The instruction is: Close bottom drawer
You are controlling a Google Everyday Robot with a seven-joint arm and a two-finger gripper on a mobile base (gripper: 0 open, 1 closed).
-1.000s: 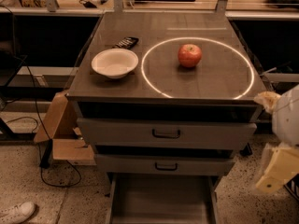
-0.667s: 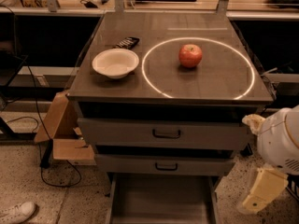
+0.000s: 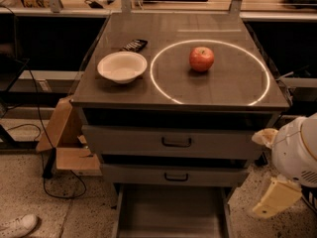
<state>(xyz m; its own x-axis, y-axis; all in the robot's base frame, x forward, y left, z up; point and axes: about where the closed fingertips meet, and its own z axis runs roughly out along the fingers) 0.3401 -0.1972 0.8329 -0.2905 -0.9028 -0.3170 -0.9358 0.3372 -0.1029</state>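
Tool [image 3: 276, 198] hangs right of the open, unobstructed bottom drawer [image 3: 171, 214].

On the counter [image 3: 223, 90], the bowl [image 3: 122, 66] lies left of the apple [image 3: 201, 58]. The bottom drawer [image 3: 171, 214] juts forward below, the gripper [image 3: 277, 175] to its right.

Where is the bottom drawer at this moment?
In the camera view, the bottom drawer stands open at bottom centre, directly under the middle drawer; the end effector is at lower right, beside it.

The cream gripper [image 3: 276, 198] hangs to the right of the plain grey bottom drawer [image 3: 171, 214], below a white arm shell [image 3: 297, 150]. Up and left of it, a red apple [image 3: 201, 58] sits inside a pale ring [image 3: 150, 73] on the dark brown tabletop [image 3: 230, 83], beside a white bowl [image 3: 122, 66].
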